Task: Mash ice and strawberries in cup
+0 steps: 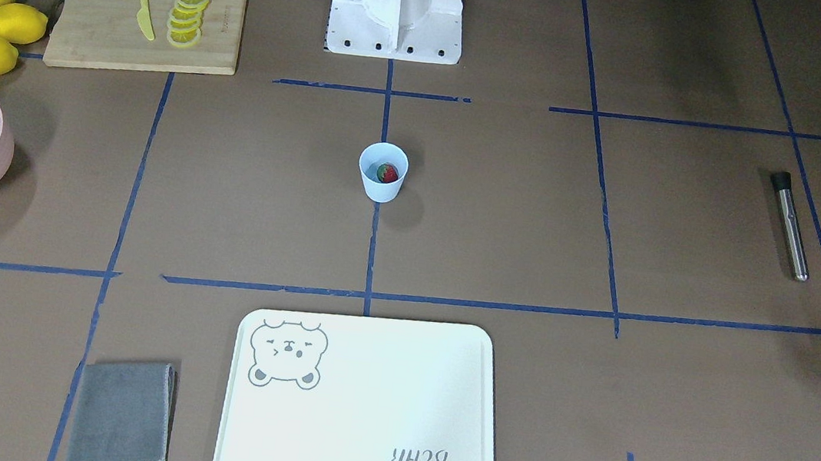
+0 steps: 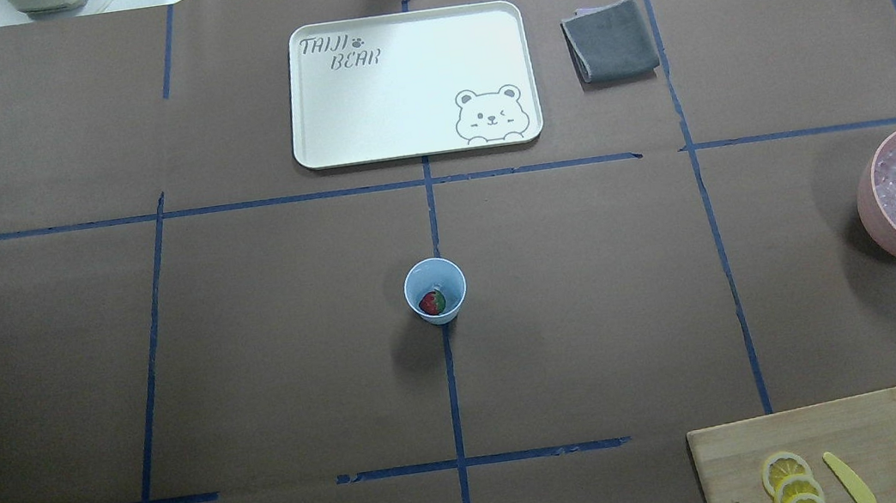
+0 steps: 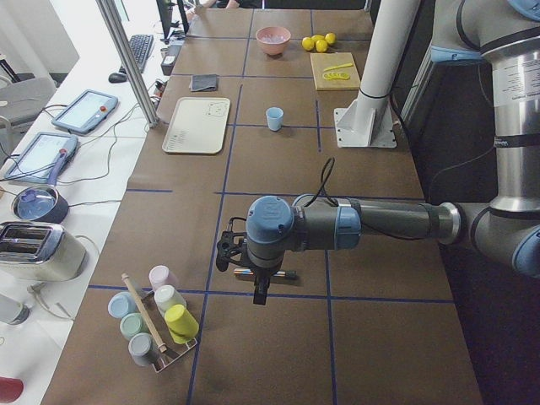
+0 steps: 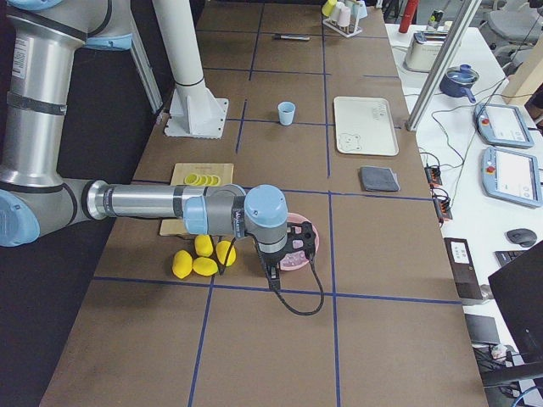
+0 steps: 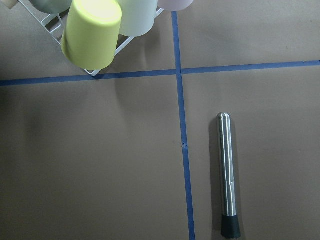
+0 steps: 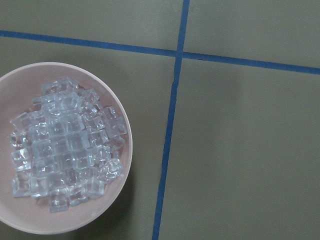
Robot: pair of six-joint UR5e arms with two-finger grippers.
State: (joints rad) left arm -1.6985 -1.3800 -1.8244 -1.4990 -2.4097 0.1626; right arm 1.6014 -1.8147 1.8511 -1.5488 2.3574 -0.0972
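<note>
- Since the cup (image 1: 382,173) holds only the strawberry (image 1: 387,174), with no cube visible in it, the step in hand looks like bringing ice over. The cup stands upright with its mouth clear.
- Well out to the cup's right, the ice (image 6: 65,145) lies heaped in the bowl (image 6: 126,150), and the right gripper (image 4: 304,242) hangs above the bowl. Only the side view shows this claw, and it is wide open.
- To do this well, come down over the middle of the heap, not the rim. Take a cube squarely and squeeze gently, as the cubes look slick and likely to squirt out.
- Lift above the rim before travelling to the cup. Release low over the cup's mouth, because the cup looks light enough to tip if knocked.
- Well out to the cup's left, the muddler (image 5: 228,172) lies flat, with the left gripper (image 3: 226,253) hovering over it. Its claw is wide open too.
</note>
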